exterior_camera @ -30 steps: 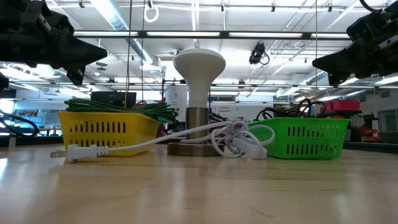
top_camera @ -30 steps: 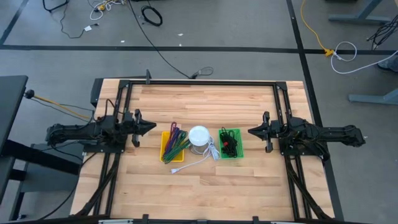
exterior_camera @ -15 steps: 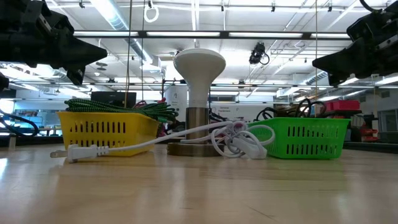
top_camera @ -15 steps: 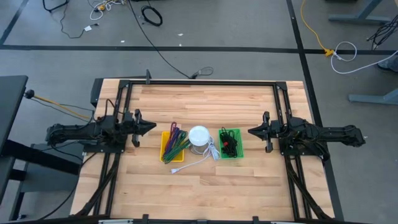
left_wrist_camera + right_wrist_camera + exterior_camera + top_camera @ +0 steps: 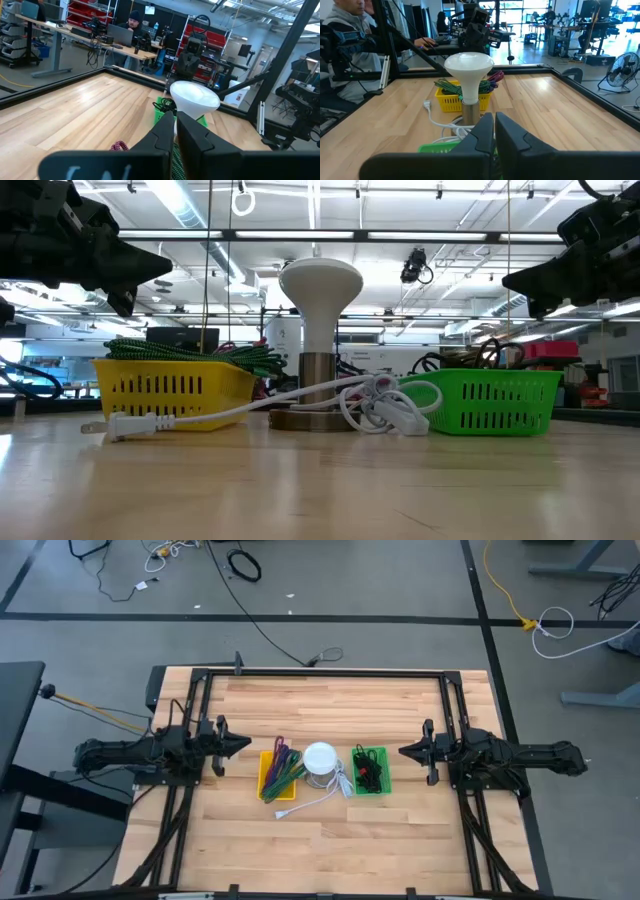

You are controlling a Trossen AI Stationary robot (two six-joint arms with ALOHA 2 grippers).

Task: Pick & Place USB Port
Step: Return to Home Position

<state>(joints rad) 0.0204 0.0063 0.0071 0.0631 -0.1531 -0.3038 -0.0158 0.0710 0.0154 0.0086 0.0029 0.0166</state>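
At the desk's middle, charger cables (image 5: 283,768) heap in the yellow basket (image 5: 170,392) and a black cable (image 5: 367,772) lies in the green basket (image 5: 495,402). These look light and limp, probably best pinched at a bundled coil. Farther out by the side edges, the left gripper (image 5: 243,743) and right gripper (image 5: 404,751) hang closed and empty.

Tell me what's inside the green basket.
A tangle of black charger cable fills the green basket, with loops rising over its rim. How many cables there are, and anything beneath them, is hidden by the tangle.
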